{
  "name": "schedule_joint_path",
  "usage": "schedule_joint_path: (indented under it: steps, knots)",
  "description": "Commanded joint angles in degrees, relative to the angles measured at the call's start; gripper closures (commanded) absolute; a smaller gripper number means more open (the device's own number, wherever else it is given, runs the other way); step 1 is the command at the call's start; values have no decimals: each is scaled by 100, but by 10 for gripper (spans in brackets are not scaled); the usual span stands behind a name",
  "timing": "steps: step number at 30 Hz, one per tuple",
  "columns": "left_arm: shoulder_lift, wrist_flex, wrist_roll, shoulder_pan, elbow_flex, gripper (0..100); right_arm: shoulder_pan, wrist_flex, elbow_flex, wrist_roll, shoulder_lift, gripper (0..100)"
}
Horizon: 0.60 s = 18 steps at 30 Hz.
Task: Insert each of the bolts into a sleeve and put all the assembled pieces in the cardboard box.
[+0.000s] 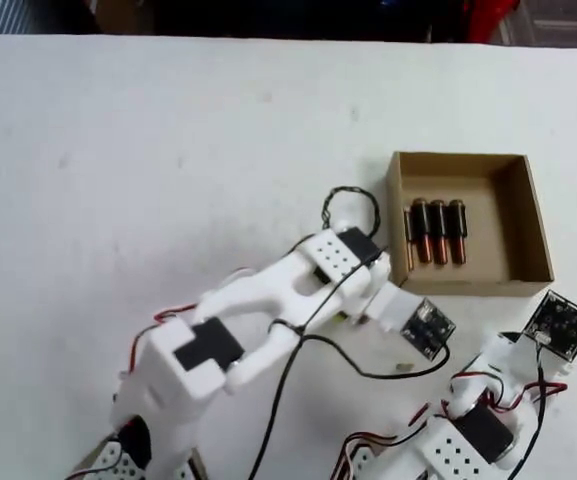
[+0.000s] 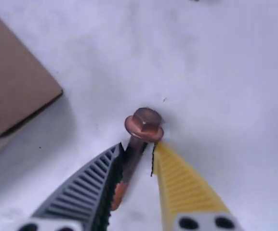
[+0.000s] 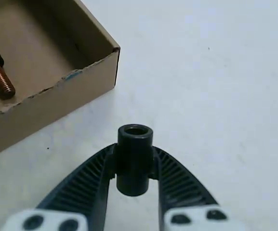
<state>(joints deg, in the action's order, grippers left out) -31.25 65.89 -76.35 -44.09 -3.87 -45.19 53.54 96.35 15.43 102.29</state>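
The white tabletop (image 1: 168,150) carries an open cardboard box (image 1: 493,225) holding three assembled pieces (image 1: 438,232) side by side, each a black sleeve over a copper-coloured bolt. A thinner item beside them, near the box's left wall, is too small to identify. A black cable loop (image 1: 353,190) lies just beside that wall. The left arm (image 1: 268,300) ends near the box's near left corner, the right arm (image 1: 478,430) near its near right corner; in the high view their wrist camera boards cover the held parts. The left gripper (image 2: 138,146), with one grey jaw and one yellow, is clamped on the shank of a copper-coloured hex flange bolt (image 2: 143,122), head away from the wrist; the lower shank is blurred. The right gripper (image 3: 134,151) has black jaws clamped on a black sleeve (image 3: 135,137), its open bore visible, near the box wall.
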Motion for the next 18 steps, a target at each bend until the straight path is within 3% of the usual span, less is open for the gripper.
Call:
schedule_joint_path:
  steps: [1,7,11,16,18]
  knots:
    - [-154,88,-53,-66,-299,868,-31,4,53,0,66,981]
    - [-224,193,53,-154,-396,869,-31,4,53,0,66,981]
    - [-198,176,1002,-295,-404,871,-31,4,53,0,66,981]
    - [-189,114,2268,-330,-413,979,-31,4,53,0,66,981]
    - [-189,-26,2699,-330,-413,970,-31,4,53,0,66,981]
